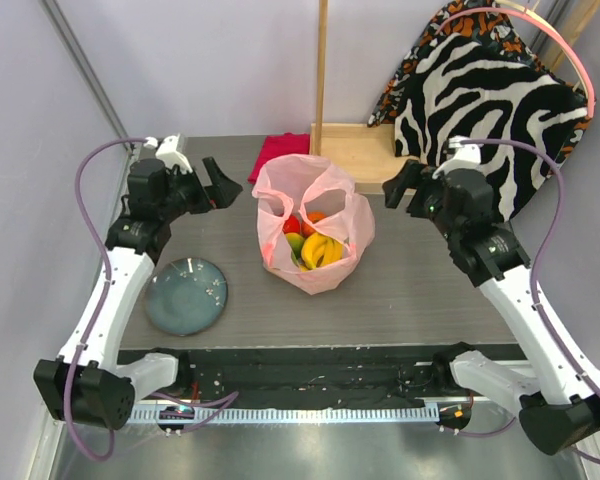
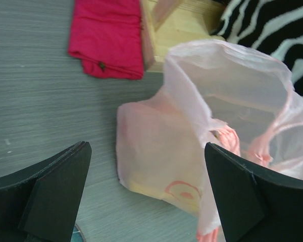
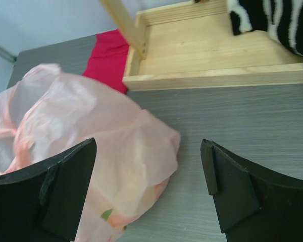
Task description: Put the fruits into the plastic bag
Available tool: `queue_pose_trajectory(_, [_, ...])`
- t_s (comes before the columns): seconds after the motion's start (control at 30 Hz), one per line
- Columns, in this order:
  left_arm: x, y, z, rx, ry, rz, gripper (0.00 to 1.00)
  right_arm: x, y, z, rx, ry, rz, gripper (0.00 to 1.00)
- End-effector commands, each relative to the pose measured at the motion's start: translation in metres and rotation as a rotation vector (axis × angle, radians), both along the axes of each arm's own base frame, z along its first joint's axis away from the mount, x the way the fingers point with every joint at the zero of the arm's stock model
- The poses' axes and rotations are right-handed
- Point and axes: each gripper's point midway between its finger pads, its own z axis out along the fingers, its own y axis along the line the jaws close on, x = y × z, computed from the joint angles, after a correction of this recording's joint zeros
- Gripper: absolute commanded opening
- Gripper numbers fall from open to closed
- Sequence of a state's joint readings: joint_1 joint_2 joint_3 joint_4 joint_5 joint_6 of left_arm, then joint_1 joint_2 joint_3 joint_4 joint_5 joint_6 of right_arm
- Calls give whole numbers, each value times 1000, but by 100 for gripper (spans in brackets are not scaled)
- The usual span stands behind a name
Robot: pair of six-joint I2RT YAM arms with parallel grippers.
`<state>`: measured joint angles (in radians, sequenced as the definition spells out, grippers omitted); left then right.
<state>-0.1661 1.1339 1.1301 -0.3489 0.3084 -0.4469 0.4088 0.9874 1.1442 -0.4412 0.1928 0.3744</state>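
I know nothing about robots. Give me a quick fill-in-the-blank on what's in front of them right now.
The bananas sit ____ the pink bag. The grey plate lies on the robot's ____ side. Both end effectors, left and right, have jaws standing ____. The fabric at the back right has a ____ print.
Missing words: inside, left, open, zebra.

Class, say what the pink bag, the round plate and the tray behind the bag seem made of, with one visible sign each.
Pink bag: thin plastic film; translucent, with crinkly folds.
Plate: probably glazed ceramic; smooth grey-blue sheen.
Tray: pale, unfinished-looking wood; visible grain.
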Motion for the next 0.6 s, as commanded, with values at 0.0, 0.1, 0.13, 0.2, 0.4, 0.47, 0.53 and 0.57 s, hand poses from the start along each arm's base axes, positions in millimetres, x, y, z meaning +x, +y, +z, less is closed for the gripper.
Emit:
queue_pose_trajectory(0.0, [5,37,11,-13,-34,119,100,12,-17,1,64,3,0,93])
queue_pose_trajectory(0.1, [-5,53,19,33,-77,151,100,8,-41,4,69,-21,-78,93])
queue_pose_trajectory(0.13, [-8,56,22,50,-95,155,100,1,-49,10,69,-50,-105,93])
queue_pose_trajectory(0.2, [-18,61,28,115,-147,148,100,-4,-67,13,38,-79,-188,94])
queue_pose_trajectory(0.4, [-36,76,25,194,-214,198,100,-22,-99,-2,-5,-143,-328,93])
queue_pose_trajectory(0.47, [-42,79,26,188,-233,220,100,-26,-103,-1,1,-170,-348,93])
queue_pose_trajectory(0.53, [-46,82,30,189,-257,240,100,-26,-103,-10,-4,-167,-347,94])
queue_pose_trajectory(0.57, [-46,83,27,190,-257,247,100,-27,-104,-10,-3,-170,-349,93])
